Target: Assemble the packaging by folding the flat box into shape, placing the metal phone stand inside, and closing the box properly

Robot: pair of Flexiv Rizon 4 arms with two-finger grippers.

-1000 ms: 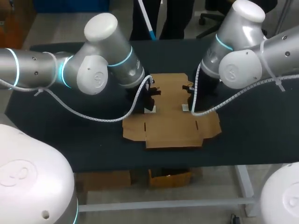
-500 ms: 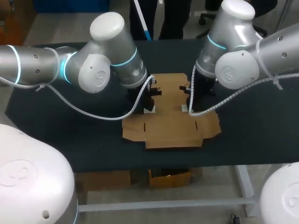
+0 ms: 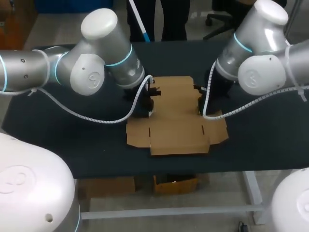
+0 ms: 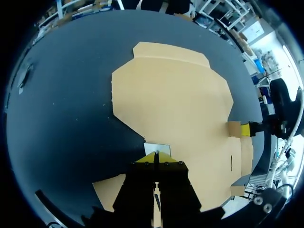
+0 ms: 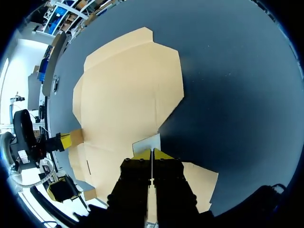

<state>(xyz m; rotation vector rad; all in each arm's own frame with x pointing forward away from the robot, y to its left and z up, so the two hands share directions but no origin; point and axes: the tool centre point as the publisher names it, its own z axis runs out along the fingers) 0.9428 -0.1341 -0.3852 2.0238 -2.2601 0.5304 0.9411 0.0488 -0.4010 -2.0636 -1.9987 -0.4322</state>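
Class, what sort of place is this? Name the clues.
Probably a robotics lab workbench: a left arm and right arm lean over a dark table, at a flat cardboard box.

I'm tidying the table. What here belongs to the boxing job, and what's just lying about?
Job: box; left gripper; right gripper, both pinching its side flaps. Stand not in view.
Lying about: small dark thing near table edge, unidentifiable.

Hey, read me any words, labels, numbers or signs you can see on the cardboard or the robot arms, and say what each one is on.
None can be read.
The flat box: plain brown cardboard, no print.
The joint caps on the left arm and right arm: only an embossed emblem, no letters.
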